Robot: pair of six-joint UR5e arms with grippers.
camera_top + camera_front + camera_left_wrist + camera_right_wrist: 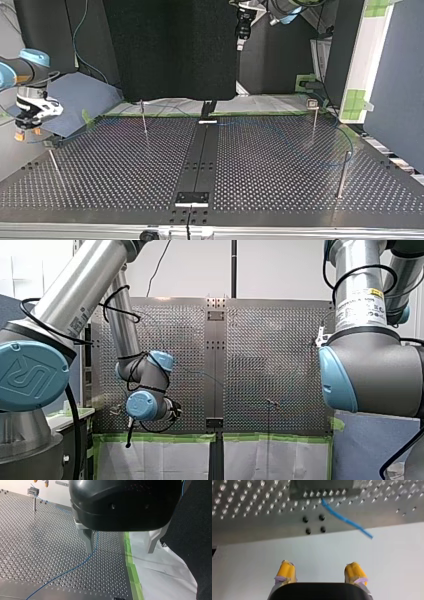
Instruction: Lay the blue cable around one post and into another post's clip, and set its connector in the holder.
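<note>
The thin blue cable (pixel 300 131) lies loose on the perforated table, curving past the posts at the top view's right. In the left wrist view the blue cable (pixel 75 567) runs right beside one metal finger of my open left gripper (pixel 120 545), which hangs above the table's taped edge with nothing between its fingers. My right gripper (pixel 320 572) stands open off the table's side, its yellow pads (pixel 285 571) apart and empty. A cable end (pixel 347 520) sticks out past the table edge ahead of it. No connector shows clearly.
Thin posts stand on the table: one (pixel 144 117) at the back left, one with a clip (pixel 314 116) at the back right, one (pixel 343 174) nearer at the right, one (pixel 55 166) at the left. Green tape (pixel 131 565) and white sheeting border the table.
</note>
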